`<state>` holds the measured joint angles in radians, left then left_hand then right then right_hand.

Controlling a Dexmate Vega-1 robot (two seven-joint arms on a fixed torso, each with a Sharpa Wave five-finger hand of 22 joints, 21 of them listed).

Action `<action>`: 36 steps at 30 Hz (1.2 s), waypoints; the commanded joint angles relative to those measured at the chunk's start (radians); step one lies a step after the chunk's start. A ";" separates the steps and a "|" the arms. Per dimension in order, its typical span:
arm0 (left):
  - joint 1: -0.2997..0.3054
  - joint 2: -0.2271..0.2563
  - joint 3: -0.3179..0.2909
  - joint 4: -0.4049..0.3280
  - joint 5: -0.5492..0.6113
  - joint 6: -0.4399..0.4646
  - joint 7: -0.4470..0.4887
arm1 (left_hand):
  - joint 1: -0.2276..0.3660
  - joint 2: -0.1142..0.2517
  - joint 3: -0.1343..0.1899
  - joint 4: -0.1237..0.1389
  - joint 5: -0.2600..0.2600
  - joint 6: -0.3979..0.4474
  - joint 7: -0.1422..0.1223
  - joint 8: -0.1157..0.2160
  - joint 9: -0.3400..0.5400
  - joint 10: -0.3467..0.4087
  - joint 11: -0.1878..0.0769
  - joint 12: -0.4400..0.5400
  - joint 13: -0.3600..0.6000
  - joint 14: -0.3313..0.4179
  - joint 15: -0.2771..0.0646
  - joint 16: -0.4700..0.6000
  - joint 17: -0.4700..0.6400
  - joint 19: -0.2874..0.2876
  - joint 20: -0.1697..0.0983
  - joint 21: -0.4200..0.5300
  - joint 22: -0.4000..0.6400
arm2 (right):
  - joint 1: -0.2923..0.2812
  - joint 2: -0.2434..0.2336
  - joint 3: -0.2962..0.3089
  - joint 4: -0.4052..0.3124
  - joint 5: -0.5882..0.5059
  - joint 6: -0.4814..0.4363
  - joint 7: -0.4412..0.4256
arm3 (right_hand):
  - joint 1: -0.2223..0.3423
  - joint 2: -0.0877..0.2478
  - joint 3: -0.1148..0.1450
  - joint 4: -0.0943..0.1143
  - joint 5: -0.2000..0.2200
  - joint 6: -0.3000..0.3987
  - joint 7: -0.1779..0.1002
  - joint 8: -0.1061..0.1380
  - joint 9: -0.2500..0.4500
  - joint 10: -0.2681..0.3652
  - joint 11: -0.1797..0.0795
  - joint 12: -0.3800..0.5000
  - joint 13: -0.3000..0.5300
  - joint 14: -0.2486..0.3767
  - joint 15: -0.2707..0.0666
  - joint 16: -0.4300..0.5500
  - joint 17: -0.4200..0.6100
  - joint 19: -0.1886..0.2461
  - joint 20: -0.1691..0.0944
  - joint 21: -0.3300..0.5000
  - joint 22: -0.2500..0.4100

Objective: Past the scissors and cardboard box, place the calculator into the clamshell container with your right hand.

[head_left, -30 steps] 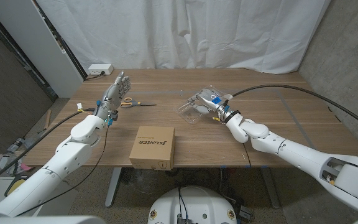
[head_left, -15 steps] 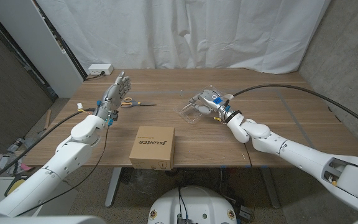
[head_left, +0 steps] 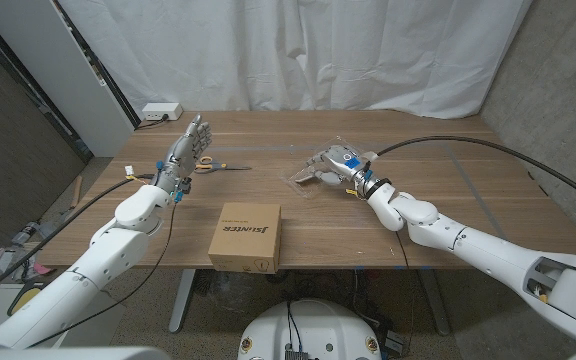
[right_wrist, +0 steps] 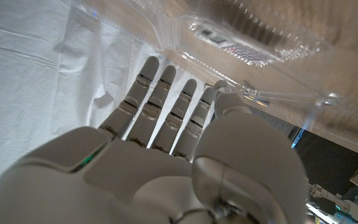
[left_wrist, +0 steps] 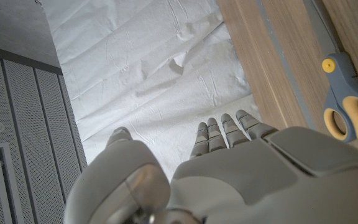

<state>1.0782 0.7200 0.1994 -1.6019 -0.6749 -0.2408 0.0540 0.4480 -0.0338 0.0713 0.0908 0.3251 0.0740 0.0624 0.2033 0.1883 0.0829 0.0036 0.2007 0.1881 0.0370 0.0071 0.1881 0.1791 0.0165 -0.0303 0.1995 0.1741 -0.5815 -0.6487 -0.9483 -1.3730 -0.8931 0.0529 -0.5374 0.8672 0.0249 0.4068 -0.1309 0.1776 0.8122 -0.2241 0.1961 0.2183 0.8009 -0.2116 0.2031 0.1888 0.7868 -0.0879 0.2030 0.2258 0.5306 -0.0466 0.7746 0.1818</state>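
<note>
You can barely make out the calculator (right_wrist: 229,45) through the clear clamshell container (head_left: 308,174). Your right hand (head_left: 342,163), fingers extended and holding the container's edge, has shifted slightly right since a second ago. Your left hand (head_left: 184,147) stands open near the scissors (head_left: 211,164).

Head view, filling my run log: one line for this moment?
right hand at clear plastic clamshell container | left hand raised, open | brown cardboard box untouched
</note>
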 commanded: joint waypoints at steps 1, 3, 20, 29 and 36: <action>0.011 -0.007 0.002 -0.010 0.002 -0.007 0.006 | 0.005 0.009 -0.009 0.002 0.000 0.007 -0.004 -0.001 0.004 -0.001 0.001 0.004 0.006 -0.003 0.006 0.000 0.004 -0.001 -0.006 0.000 0.004 | -0.021 -0.030 0.020 -0.046 0.002 -0.002 0.030 | -0.020 -0.010 -0.013 0.006 0.006 -0.023 0.001 -0.003 0.000 -0.020 0.000 -0.003 0.002 -0.015 -0.109 -0.002 0.007 -0.015 -0.119 -0.012 0.001; 0.012 -0.009 0.003 -0.010 0.002 -0.009 0.006 | 0.005 0.009 -0.009 0.002 0.000 0.007 -0.004 -0.001 0.004 -0.001 0.001 0.004 0.006 -0.003 0.006 0.000 0.004 -0.002 -0.006 0.000 0.004 | -0.026 -0.036 0.024 -0.055 0.001 -0.001 0.034 | -0.035 -0.014 -0.020 0.012 0.006 -0.034 0.001 -0.003 0.000 -0.030 0.000 -0.003 0.003 -0.027 -0.104 -0.003 0.008 -0.021 -0.116 -0.016 0.001; 0.025 -0.004 0.000 -0.022 0.001 -0.008 0.007 | 0.007 0.011 -0.012 0.002 0.000 0.007 -0.003 -0.002 0.004 -0.001 -0.003 0.004 0.006 -0.003 0.006 0.000 0.004 -0.002 -0.005 0.000 0.004 | -0.076 -0.043 0.094 -0.132 0.072 0.014 0.043 | -0.162 -0.003 -0.059 0.076 0.010 -0.085 0.002 -0.005 0.001 -0.044 0.018 0.010 0.004 -0.068 -0.091 -0.001 0.011 -0.038 -0.103 -0.039 0.002; 0.030 0.001 -0.004 -0.027 0.001 -0.008 0.007 | 0.007 0.011 -0.013 0.002 0.000 0.006 -0.003 -0.002 0.004 0.000 0.000 0.004 0.006 -0.004 0.006 0.000 0.004 -0.002 -0.005 -0.001 0.004 | -0.106 -0.030 0.149 -0.167 0.212 0.071 0.105 | -0.187 0.011 -0.060 0.083 0.011 -0.134 0.035 -0.010 0.001 -0.090 0.069 -0.001 0.004 -0.116 -0.090 -0.010 0.007 -0.049 -0.118 -0.054 0.001; 0.028 0.004 -0.007 -0.027 0.001 -0.008 0.003 | 0.008 0.012 -0.015 0.002 0.000 0.007 -0.002 -0.002 0.004 -0.001 0.000 0.004 0.006 -0.004 0.004 0.000 0.004 -0.002 -0.005 -0.001 0.004 | -0.147 -0.024 0.206 -0.207 0.345 0.108 0.154 | -0.203 0.014 -0.062 0.086 0.009 -0.165 0.078 -0.010 0.000 -0.109 0.105 -0.002 0.003 -0.144 -0.080 -0.012 0.003 -0.054 -0.119 -0.064 0.000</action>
<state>1.1043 0.7186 0.1980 -1.6252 -0.6735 -0.2493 0.0601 0.4520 -0.0299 0.0638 0.0908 0.3251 0.0740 0.0624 0.2033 0.1883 0.0829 0.0035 0.2007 0.1881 0.0321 0.0120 0.1881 0.1791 0.0166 -0.0303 0.1997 0.1741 -0.6784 -0.6827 -0.8162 -1.5255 -0.7189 0.1064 -0.4497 0.6739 0.0388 0.3438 -0.0506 0.1856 0.6536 -0.1574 0.1918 0.2185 0.6919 -0.1196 0.2031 0.1886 0.6523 -0.0608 0.1920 0.2275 0.4843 -0.0465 0.7139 0.1818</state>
